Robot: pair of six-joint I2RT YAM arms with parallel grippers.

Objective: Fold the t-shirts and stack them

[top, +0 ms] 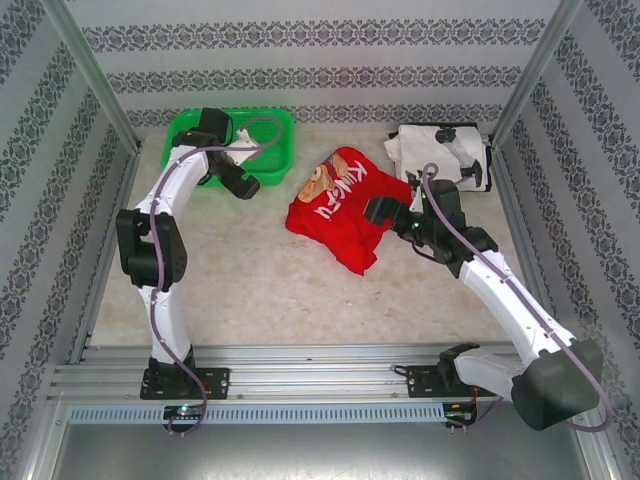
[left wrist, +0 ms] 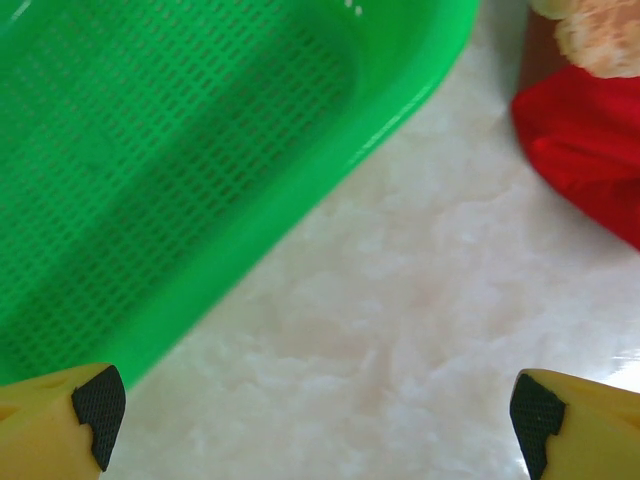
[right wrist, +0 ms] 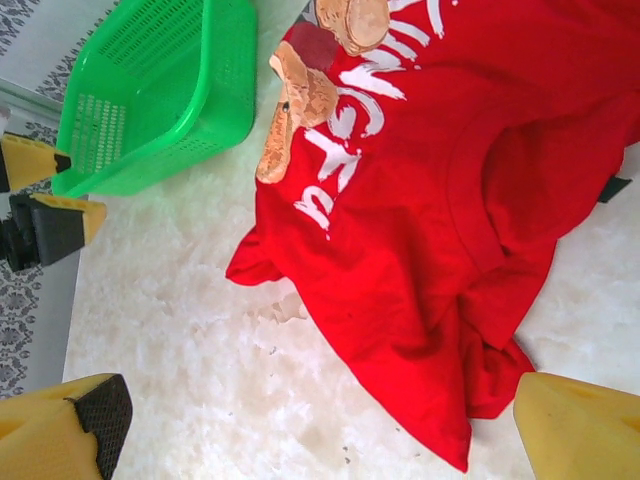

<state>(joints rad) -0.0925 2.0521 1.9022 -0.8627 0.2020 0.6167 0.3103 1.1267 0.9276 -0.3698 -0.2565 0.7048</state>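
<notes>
The left hand [top: 243, 185] hung spread and empty over bare desk [top: 260, 280], just beside the basket [top: 275, 125]. The right hand [right wrist: 325, 425] was spread too, holding nothing, above the right edge of the red shirt [right wrist: 440, 200], which lay crumpled mid-desk. That cloth looked light, limp and sure to bunch; I'd pinch it at a hem corner or shoulder seam, catching both layers. Its sleeves were tucked under folds and hard to trace. The white shirt [top: 440, 150] sat folded in the far right corner, its near edge covered by the right arm.
</notes>
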